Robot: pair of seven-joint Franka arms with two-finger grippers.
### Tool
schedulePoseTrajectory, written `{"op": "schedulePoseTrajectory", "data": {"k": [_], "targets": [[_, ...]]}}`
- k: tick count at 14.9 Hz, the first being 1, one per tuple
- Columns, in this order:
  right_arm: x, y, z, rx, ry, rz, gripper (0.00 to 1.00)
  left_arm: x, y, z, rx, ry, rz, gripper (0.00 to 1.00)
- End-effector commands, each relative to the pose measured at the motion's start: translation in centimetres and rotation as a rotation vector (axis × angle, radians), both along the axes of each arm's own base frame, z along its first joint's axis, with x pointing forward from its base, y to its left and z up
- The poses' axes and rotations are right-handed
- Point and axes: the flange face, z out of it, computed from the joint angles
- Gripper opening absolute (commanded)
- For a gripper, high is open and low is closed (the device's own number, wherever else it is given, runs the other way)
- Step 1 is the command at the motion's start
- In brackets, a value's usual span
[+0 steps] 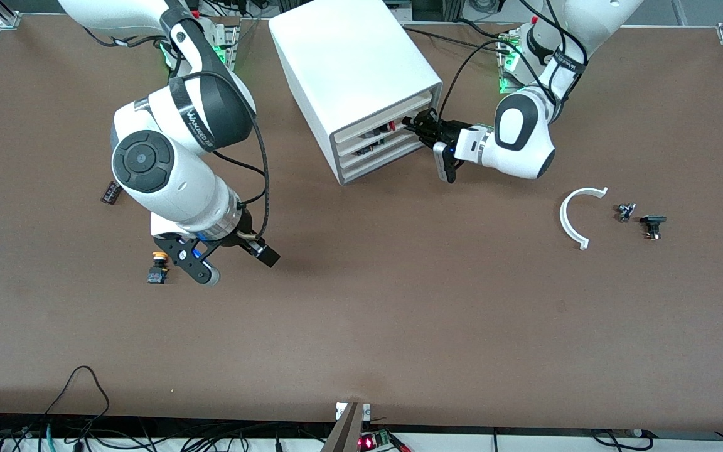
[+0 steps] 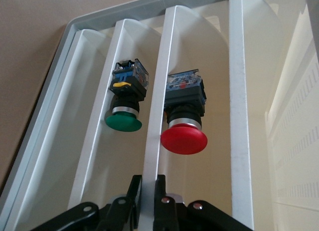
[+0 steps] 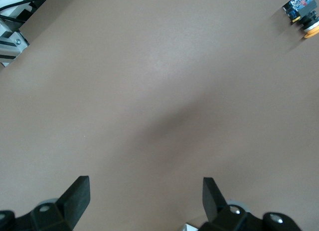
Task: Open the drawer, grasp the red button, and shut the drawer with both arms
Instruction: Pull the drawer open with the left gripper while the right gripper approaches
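- Nearest the front camera, the right gripper (image 1: pixel 231 262) hangs high above the bare brown surface (image 1: pixel 399 326) toward the right arm's end, jaws spread wide with nothing between them; this arm waits.
- Below it, to one side, resting on the surface, lies one yellow-capped button (image 1: pixel 158 268), which is not the one wanted.
- Toward the left arm's end lie one white curved clip (image 1: pixel 572 216) and two small dark parts (image 1: pixel 641 220); one little dark block (image 1: pixel 110 192) lies near the right arm.
- Farther off stands one white cabinet (image 1: pixel 349 69), its front turned toward the left arm's end, with four drawers stacked.
- The left gripper (image 2: pixel 144 201) is at that front, jaws pressed together on the front lip of the drawer (image 2: pixel 152 141), which looks at most barely pulled out.
- The red button (image 2: pixel 183 118) lies in that drawer, straight ahead of the jaws and deeper in, cap toward them, long axis along the pull direction.
- One green button (image 2: pixel 124 104) shows in the neighbouring slot.
- The left arm is far nearer the red button, so the pull looks like its job.
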Motion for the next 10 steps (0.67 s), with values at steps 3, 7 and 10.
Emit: {"op": "schedulePoseTrajectory", "data": {"k": [3,7,10], "targets": [[-0.5,3.9,0.2,0.036,-0.017,-0.069,1.00,1.6,2.3,0.7,0.039,-0.049,0.001,0.00],[-2.1,7.1,0.3,0.047,-0.016,-0.149,1.00,6.5,4.8,0.1,0.077,-0.119,-0.051,0.00],[-3.6,10.3,-0.3,0.065,-0.021,-0.234,1.00,10.9,6.4,-0.4,0.087,-0.167,-0.059,0.00]]}}
